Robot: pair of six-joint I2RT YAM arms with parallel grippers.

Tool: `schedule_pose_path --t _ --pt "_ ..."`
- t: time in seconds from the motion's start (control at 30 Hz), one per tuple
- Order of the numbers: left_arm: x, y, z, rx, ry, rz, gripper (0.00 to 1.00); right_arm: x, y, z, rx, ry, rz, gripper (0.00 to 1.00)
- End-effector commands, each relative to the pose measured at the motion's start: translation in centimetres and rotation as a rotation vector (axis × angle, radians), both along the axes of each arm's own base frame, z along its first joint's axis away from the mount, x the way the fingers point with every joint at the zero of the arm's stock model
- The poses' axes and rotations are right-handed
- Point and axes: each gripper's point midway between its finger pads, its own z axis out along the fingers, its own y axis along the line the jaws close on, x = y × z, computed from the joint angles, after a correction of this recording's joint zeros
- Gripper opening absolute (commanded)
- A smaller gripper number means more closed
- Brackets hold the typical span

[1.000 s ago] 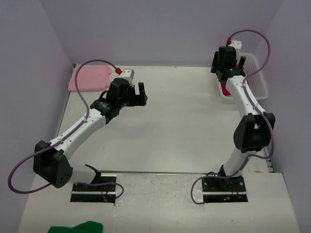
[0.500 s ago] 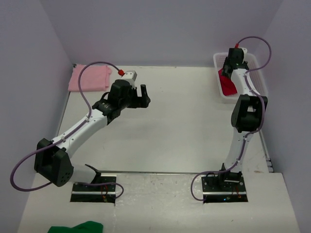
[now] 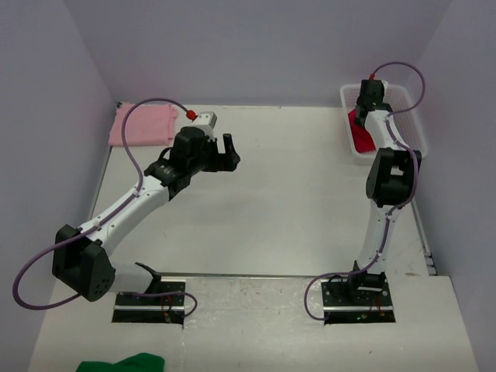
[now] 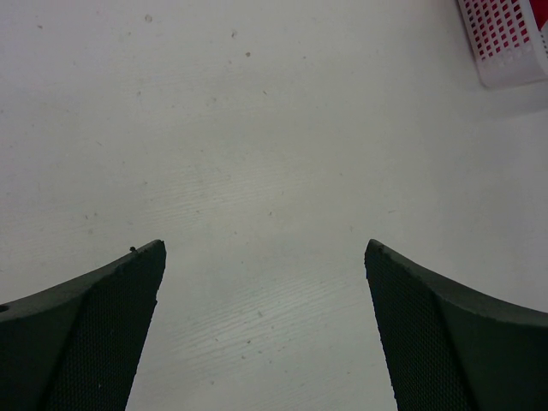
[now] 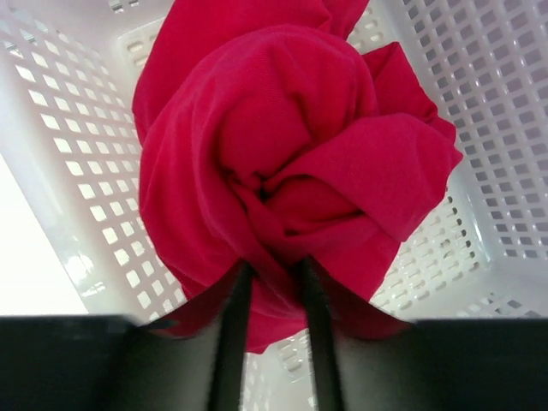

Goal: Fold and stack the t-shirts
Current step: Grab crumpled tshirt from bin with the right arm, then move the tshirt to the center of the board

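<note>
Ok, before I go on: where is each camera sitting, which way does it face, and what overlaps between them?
Top camera: above and behind the bases, looking down on the table; both arms, the pink shirt and the basket show.
Left wrist: on the left gripper, facing the table; its two open fingers frame the view, basket corner top right.
Right wrist: on the right gripper, pointing into the basket; its fingers pinch the red shirt.
Shared: all three views show the basket.
</note>
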Motion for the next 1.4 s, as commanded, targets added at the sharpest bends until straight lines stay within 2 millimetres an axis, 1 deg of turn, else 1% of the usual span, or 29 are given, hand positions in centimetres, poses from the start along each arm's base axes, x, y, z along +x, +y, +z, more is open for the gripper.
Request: schedule_pose_path --t 0.0,0.03,0.07,0.13,0.27,0.4,0.47,0.5,0.53,0.57,0.6,0.7,0.73,0.77,0.83,0.87,0.9,0.93,0.97,1.03,1.07,1.13,1.17,1.2,1.23,1.27,1.3,1.33,1.37 --pt "-0.1 -0.4 1.9 -0.032 -0.050 -0.014 0.98 1.6 -0.3 3.0 -0.012 -0.075 0.015 0.27" --pt "-0.1 -0.4 1.9 -0.031 -0.049 -0.013 0.98 1.7 -0.2 3.0 -0.015 -0.071 0.019 0.10" --pt "-0.1 -0.3 1.7 -0.029 -0.047 -0.011 0.98 1.8 -0.3 3.2 -0.018 -0.075 0.016 0.01" --pt "-0.1 -0.3 1.8 -0.032 -0.050 -0.009 0.98 2.1 -0.4 4.2 -0.023 -0.096 0.015 0.00" --pt "-0.1 -0.4 0.5 -0.028 -0.035 -0.012 0.98 2.3 -0.1 8.8 -0.030 -0.197 0.014 0.00" --pt "-0.5 -2.1 -0.7 -0.077 -0.033 -0.096 0.98 1.1 1.6 19.2 -0.079 -0.381 0.034 0.00" --pt "-0.7 -2.9 -1.5 -0.107 -0.025 -0.127 0.98 0.2 2.6 23.3 -0.109 -0.437 0.046 0.00" --pt "-0.9 -3.5 -1.9 -0.129 -0.006 -0.149 0.98 -1.0 3.0 27.2 -0.126 -0.506 0.048 0.00" --pt "-1.2 -3.8 -2.2 -0.140 0.000 -0.164 0.98 -1.7 2.9 29.1 -0.147 -0.534 0.044 0.00" --pt "-1.2 -4.3 -2.0 -0.167 -0.025 -0.184 0.98 -2.6 4.0 31.0 -0.186 -0.555 0.059 0.00" --pt "-1.6 -4.9 -2.1 -0.188 -0.017 -0.214 0.98 -4.2 5.3 34.7 -0.191 -0.624 0.072 0.00" --pt "-2.0 -5.9 -2.3 -0.218 -0.012 -0.269 0.98 -7.7 8.5 40.4 -0.244 -0.714 0.162 0.00" --pt "-2.0 -6.1 -2.0 -0.226 -0.019 -0.282 0.98 -10.4 9.2 43.6 -0.250 -0.779 0.184 0.00" --pt "-1.9 -6.4 -1.4 -0.238 -0.036 -0.296 0.98 -11.7 11.4 44.9 -0.236 -0.811 0.243 0.00" --pt "-2.2 -7.0 -0.6 -0.265 -0.046 -0.331 0.99 -14.6 13.2 47.1 -0.224 -0.850 0.303 0.00" --pt "-2.0 -7.2 0.6 -0.282 -0.072 -0.342 1.00 -17.2 14.8 49.3 -0.195 -0.904 0.349 0.00" --pt "-2.2 -7.6 1.5 -0.305 -0.079 -0.361 1.00 -18.4 15.5 49.2 -0.183 -0.890 0.383 0.00" --pt "-2.0 -7.8 2.8 -0.320 -0.106 -0.368 1.00 -20.6 15.9 50.4 -0.160 -0.925 0.399 0.00" --pt "-2.0 -7.9 3.7 -0.334 -0.124 -0.373 1.00 -21.7 17.4 50.6 -0.133 -0.932 0.446 0.00" --pt "-1.6 -7.7 6.0 -0.347 -0.160 -0.351 1.00 -23.5 18.8 50.5 -0.090 -0.926 0.505 0.00" --pt "-1.6 -7.5 6.4 -0.347 -0.161 -0.340 1.00 -25.2 19.9 50.9 -0.054 -0.942 0.558 0.00" --pt "-1.9 -7.2 7.6 -0.371 -0.182 -0.322 1.00 -26.8 21.2 50.1 -0.001 -0.915 0.613 0.00" --pt "-2.0 -7.1 8.4 -0.406 -0.198 -0.318 1.00 -28.3 22.3 49.9 0.037 -0.911 0.668 0.00" --pt "-2.4 -7.1 9.1 -0.436 -0.207 -0.337 1.00 -29.1 22.8 49.1 0.063 -0.883 0.702 0.00" --pt "-2.8 -7.0 8.7 -0.462 -0.193 -0.344 1.00 -29.9 23.9 48.8 0.131 -0.879 0.742 0.00" --pt "-3.1 -7.2 10.3 -0.548 -0.223 -0.360 1.00 -30.5 25.2 47.9 0.157 -0.851 0.792 0.00" --pt "-4.5 -7.5 11.1 -0.610 -0.224 -0.438 1.00 -31.3 25.3 47.8 0.175 -0.851 0.809 0.00" --pt "-5.5 -7.5 12.2 -0.685 -0.305 -0.502 1.00 -31.5 25.8 47.4 0.185 -0.838 0.824 0.00" --pt "-6.7 -7.5 12.9 -0.783 -0.266 -0.534 1.00 -32.1 26.3 47.3 0.196 -0.832 0.848 0.00"
